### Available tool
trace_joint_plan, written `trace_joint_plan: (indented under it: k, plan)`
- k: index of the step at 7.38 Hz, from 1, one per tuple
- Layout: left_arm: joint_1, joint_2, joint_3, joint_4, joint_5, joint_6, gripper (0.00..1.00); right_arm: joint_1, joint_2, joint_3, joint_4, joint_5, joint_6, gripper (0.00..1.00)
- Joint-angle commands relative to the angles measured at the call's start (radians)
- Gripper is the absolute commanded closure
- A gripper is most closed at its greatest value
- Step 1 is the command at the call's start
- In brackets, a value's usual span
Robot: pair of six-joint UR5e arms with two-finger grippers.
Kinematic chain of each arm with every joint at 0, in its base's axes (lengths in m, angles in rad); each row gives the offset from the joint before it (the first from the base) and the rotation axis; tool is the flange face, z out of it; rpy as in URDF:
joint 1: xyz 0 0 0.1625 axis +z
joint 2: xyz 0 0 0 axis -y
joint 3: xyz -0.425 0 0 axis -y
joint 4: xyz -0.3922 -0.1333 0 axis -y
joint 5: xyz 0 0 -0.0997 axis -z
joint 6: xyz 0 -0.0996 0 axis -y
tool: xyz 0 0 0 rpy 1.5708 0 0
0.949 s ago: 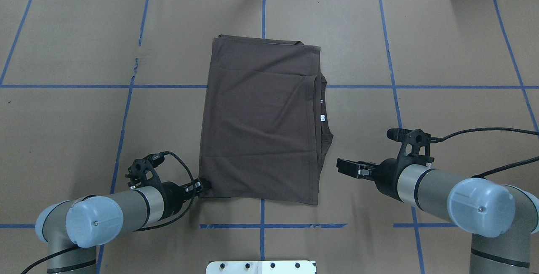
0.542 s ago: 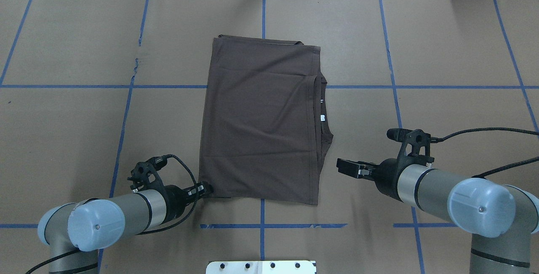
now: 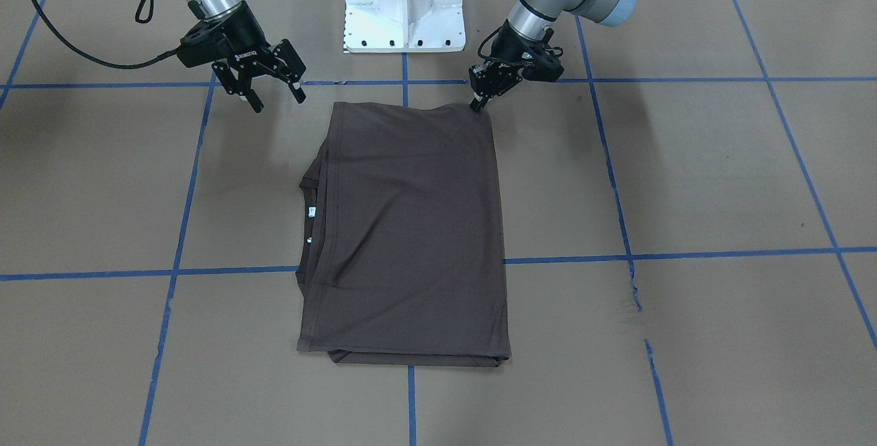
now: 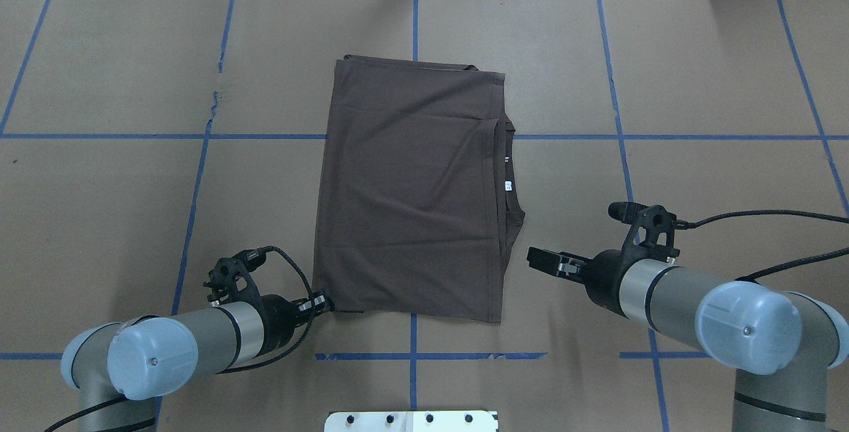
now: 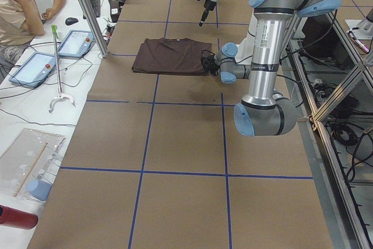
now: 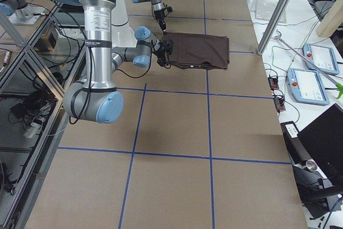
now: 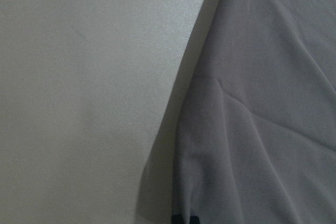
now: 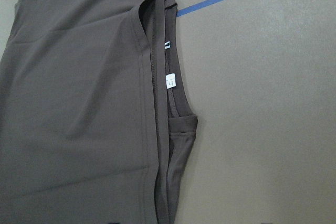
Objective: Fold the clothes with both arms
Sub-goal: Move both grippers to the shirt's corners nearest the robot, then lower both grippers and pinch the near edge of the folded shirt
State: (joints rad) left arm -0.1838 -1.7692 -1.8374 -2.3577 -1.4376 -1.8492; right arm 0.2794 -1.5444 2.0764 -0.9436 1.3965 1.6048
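Observation:
The dark grey-brown T-shirt (image 4: 411, 200) lies folded into a tall rectangle in the middle of the table, and also shows in the front view (image 3: 404, 233). Its neck and white tag (image 8: 170, 81) peek out along the robot's right edge. My left gripper (image 4: 323, 302) is low on the shirt's near left corner, fingers pinched together on the fabric (image 3: 477, 105). In the left wrist view only the shirt's edge (image 7: 252, 129) and dark fingertips show. My right gripper (image 3: 277, 98) hovers open, a little off the shirt's near right edge (image 4: 534, 259), touching nothing.
Brown paper with blue tape lines (image 4: 411, 356) covers the table. The white pedestal base (image 3: 404, 4) stands at the near edge. A person sits at a side desk with tablets (image 5: 35, 65) beyond the far edge.
My left gripper has slid a little toward the robot's base along the shirt's near left corner. The right gripper has barely moved. The shirt stays flat.

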Motion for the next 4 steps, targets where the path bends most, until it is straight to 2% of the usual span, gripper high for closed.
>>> trace_joint_plan:
  k: [1,2,3,4]
  plan:
    - [0.006,-0.002,-0.002,0.000,0.002,-0.001,1.00,-0.009,0.180,0.001,-0.282,-0.016,0.203,0.18]
    - [0.006,-0.006,-0.002,0.002,0.000,-0.001,1.00,-0.034,0.295,-0.005,-0.484,-0.016,0.254,0.18]
    - [0.006,-0.007,-0.003,0.000,0.000,-0.001,1.00,-0.042,0.349,-0.030,-0.576,-0.008,0.257,0.18]
    - [0.006,-0.010,-0.003,0.002,0.002,-0.001,1.00,-0.048,0.354,-0.057,-0.596,0.008,0.250,0.18]
